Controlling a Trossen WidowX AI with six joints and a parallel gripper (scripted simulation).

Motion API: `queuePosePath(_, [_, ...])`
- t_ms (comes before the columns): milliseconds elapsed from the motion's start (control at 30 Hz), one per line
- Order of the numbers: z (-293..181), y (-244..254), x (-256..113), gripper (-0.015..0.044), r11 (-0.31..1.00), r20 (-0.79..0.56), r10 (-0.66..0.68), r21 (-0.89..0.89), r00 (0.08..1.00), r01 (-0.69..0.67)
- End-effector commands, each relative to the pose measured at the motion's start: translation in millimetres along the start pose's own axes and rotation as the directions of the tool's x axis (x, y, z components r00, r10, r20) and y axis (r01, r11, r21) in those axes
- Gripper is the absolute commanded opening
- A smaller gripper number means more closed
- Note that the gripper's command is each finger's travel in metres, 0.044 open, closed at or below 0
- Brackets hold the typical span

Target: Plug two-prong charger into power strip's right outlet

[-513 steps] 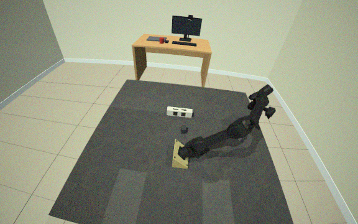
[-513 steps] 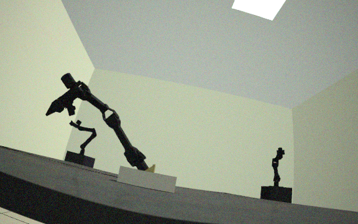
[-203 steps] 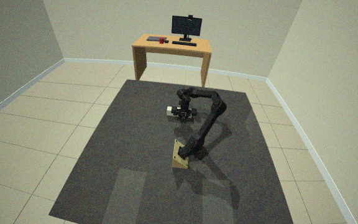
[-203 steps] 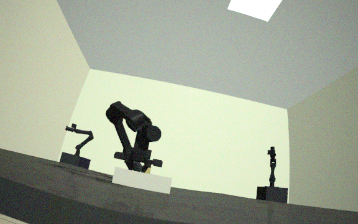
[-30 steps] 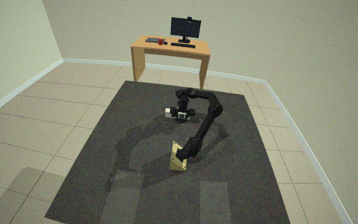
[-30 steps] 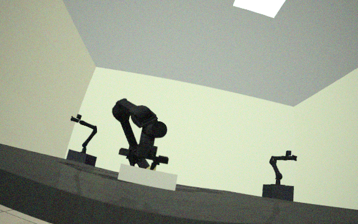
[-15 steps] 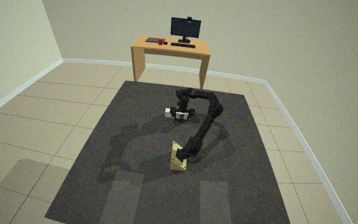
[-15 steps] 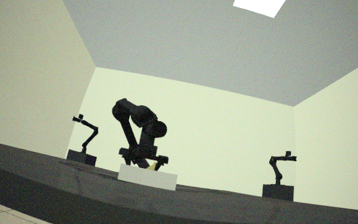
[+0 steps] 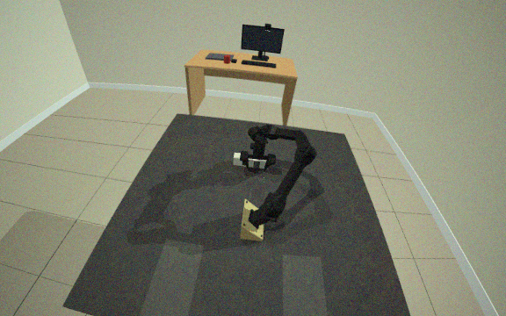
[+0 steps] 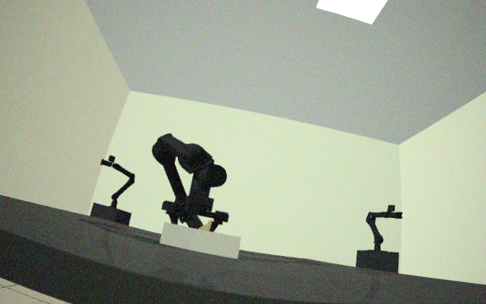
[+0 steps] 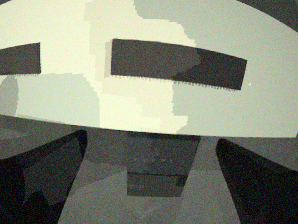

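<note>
The white power strip (image 9: 237, 159) (image 10: 201, 241) (image 11: 60, 100) lies across the upper part of the wrist view, with two dark rectangular openings; the left one is cut by the frame edge. My gripper (image 11: 154, 142) (image 10: 193, 225) is open wide, its fingers on the strip's near side. A dark grey block, apparently the charger (image 11: 155, 162), shows between the fingers with a gap on each side, untouched by either. Its far end meets the strip's near edge in the view; whether they touch, and where the prongs are, I cannot tell. In the top and exterior views the charger cannot be made out clearly.
My arm stands on a pale yellow wedge base (image 9: 252, 234) on the dark mat (image 9: 358, 263). A wooden desk (image 9: 279, 70) with a monitor (image 9: 262, 39) stands beyond it. Two other small arms (image 10: 122, 186) (image 10: 375, 228) stand on dark boxes in the background.
</note>
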State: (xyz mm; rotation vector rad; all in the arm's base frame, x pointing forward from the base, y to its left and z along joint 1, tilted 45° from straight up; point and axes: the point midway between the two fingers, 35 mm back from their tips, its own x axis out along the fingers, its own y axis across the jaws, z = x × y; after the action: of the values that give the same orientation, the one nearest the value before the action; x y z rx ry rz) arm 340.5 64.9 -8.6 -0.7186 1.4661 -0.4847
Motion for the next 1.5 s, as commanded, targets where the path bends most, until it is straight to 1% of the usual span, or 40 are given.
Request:
queuePosePath(0, [-2.4, 0.0, 1.2, 0.0440, 1.000, -0.001, -0.003, 0.003, 1.000, 0.003])
queuePosePath(533, [-7.9, 0.2, 1.5, 0.0440, 1.000, 0.002, -0.004, 0.006, 1.000, 0.004])
queuePosePath(1467, [-36.8, 1.3, 2.6, 0.0440, 1.000, 0.001, -0.004, 0.005, 1.000, 0.004])
